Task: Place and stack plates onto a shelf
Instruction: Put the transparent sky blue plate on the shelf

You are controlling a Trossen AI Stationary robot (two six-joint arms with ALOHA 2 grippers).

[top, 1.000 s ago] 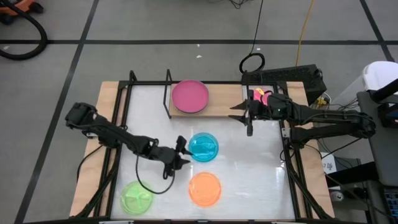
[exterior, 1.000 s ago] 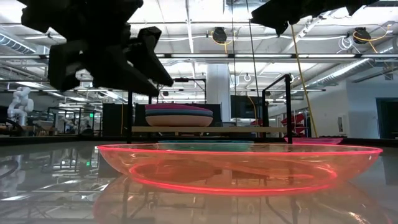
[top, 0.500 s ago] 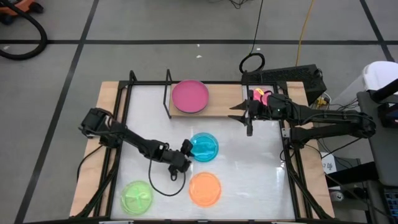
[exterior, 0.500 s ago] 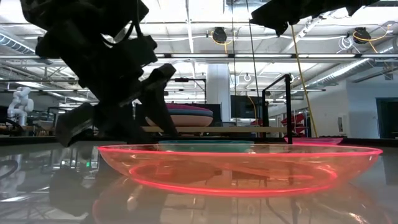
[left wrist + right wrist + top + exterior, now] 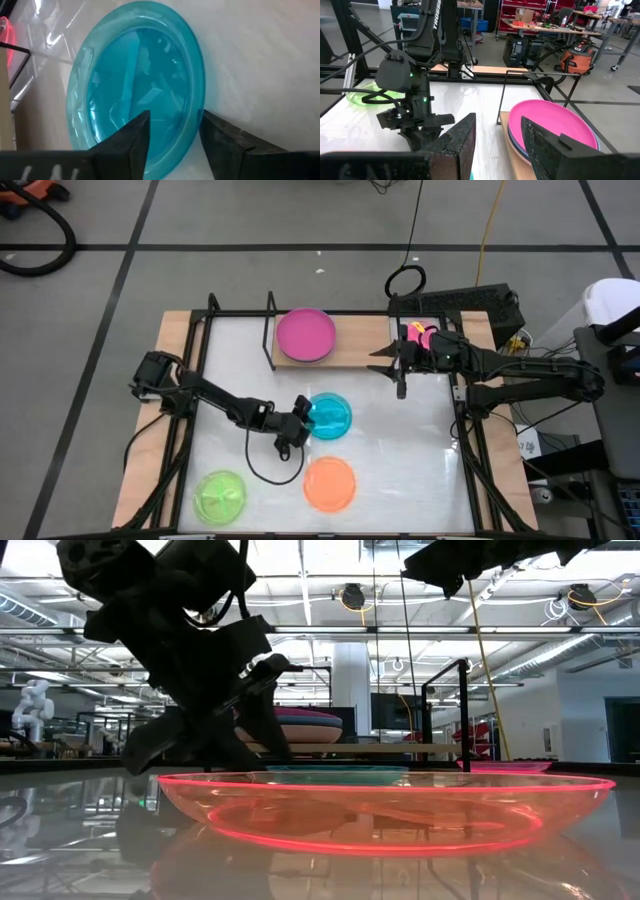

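Left gripper [image 5: 303, 416] had dropped and slid in from beside the cyan plate [image 5: 329, 416], mid-worktop; its jaws stood open astride the near rim, holding nothing. I judged a grasp next. Right gripper [image 5: 400, 360] waited over the shelf [image 5: 358, 350], jaws parted, empty.

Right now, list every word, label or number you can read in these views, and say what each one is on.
"TROSS": white letters running along the left arm, seen in the right wrist view; the rest of the word is cut off.
White tag on the frame by the table's right edge, high view: print too small to read.
No other text can be read.
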